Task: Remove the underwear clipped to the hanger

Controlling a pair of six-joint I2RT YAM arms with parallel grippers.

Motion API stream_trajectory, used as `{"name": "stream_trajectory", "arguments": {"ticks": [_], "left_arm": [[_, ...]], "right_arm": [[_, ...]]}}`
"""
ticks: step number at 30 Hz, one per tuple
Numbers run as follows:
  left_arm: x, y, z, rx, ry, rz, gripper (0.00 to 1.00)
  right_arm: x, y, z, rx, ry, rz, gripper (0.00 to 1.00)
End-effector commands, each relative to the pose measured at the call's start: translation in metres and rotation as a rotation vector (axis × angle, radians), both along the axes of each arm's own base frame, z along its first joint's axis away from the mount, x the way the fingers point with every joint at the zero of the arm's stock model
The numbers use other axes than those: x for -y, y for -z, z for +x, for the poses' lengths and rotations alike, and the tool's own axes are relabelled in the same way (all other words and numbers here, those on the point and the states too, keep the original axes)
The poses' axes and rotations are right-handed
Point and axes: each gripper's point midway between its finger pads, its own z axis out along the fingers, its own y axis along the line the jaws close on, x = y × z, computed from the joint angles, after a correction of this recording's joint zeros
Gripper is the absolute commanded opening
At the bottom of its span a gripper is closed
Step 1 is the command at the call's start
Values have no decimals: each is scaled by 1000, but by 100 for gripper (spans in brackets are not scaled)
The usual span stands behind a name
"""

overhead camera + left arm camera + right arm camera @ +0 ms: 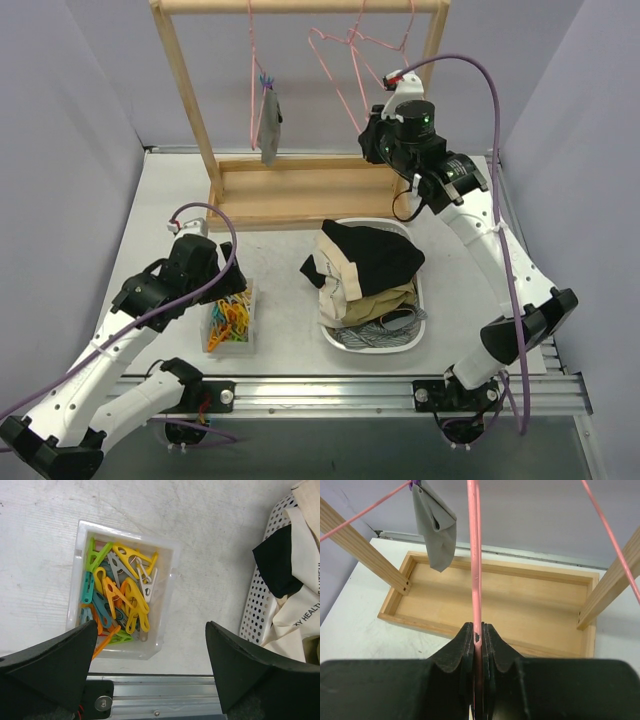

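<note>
The plain grey underwear (270, 125) hangs from a pink hanger (254, 80) on the wooden rack, held by a purple clip; it also shows in the right wrist view (436, 527) at upper left. My right gripper (371, 140) is raised at the rack's right side and shut on the wire of another pink hanger (474, 555), well right of the grey garment. My left gripper (152, 665) is open and empty, hovering over the clip box (170, 580). Black, cream and olive-tan cloth lies heaped in the white basket (418, 300); I cannot tell which pieces are underwear.
The rack's wooden base tray (495, 595) lies below my right gripper, with upright posts (190, 90) on either side. The clear box of coloured plastic clips (232, 322) sits left of the basket. A metal rail (165, 690) runs along the table's near edge.
</note>
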Motion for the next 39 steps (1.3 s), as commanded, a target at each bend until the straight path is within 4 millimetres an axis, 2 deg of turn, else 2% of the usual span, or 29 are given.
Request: {"name": "stream_trajectory", "arguments": {"ticks": [1,2,3,5,6,8,9,12,13,14,15,16,17,19,20,22,23,24,27,29,30,31,32,33,34,36,37,38,39], "left_arm": [[7,-28,10,85,19,-47,97],[7,-27,10,82,21,-45,97],[7,-29,10,85,20,-49,97],[7,-32,10,91,23,-51,97],[7,-35,10,102,21,-57,97],[5,-42,12,122,14,-58,97],[5,-46,13,138,12,-61,97],[3,-56,17,175,3,-61,97],[2,-57,18,181,0,-58,97],[2,-60,20,193,-2,-60,97],[2,-60,21,195,-3,-60,97],[2,-62,21,201,-4,-59,97],[3,-62,22,203,-3,-61,97],[3,-63,24,209,-6,-63,97],[3,-63,25,213,-7,-65,97],[3,-64,26,221,-8,-64,97],[3,-65,27,228,-10,-64,97],[3,-66,29,235,-15,-67,97],[2,-69,33,256,-26,-68,97],[1,-70,34,264,-35,-63,97],[0,-71,35,267,-38,-63,97],[-1,-70,35,268,-45,-58,97],[-2,-70,35,270,-48,-58,97],[-3,-71,34,273,-50,-56,97],[-5,-71,33,276,-56,-53,97],[-10,-74,30,285,-63,-47,97],[-12,-76,29,290,-67,-41,97],[-15,-77,27,291,-69,-35,97],[-19,-81,24,309,-80,-31,97]], "right_arm": [[16,-23,-15,46,40,49,0],[16,-21,-18,41,34,50,0],[17,-21,-22,40,30,50,8],[20,-24,-34,50,19,52,34],[19,-26,-41,57,12,49,53],[29,-32,-59,83,28,45,68],[27,-34,-68,92,19,42,81],[36,-31,-92,102,7,35,96],[37,-34,-103,109,-5,46,97],[36,-16,-109,72,-15,21,97],[39,-15,-118,72,-20,25,97],[32,-6,-128,55,-47,21,97],[30,24,-133,1,-58,-11,97],[30,49,-145,-42,-64,-26,94],[25,78,-153,-100,-75,-40,93],[22,101,-162,-140,-83,-29,93],[11,105,-166,-145,-109,-3,93],[6,119,-169,-165,-124,-4,93],[-26,114,-174,-109,-183,15,93],[-42,99,-168,-37,-193,38,95],[-55,102,-167,-21,-220,12,96],[-65,85,-161,29,-222,49,96],[-72,81,-158,42,-232,50,96],[-86,86,-154,44,-258,18,96],[-96,68,-153,78,-275,41,96],[-112,59,-151,95,-298,19,96],[-114,54,-154,101,-295,-12,97],[-113,22,-151,139,-268,22,97],[-105,14,-146,146,-213,3,97]]}}
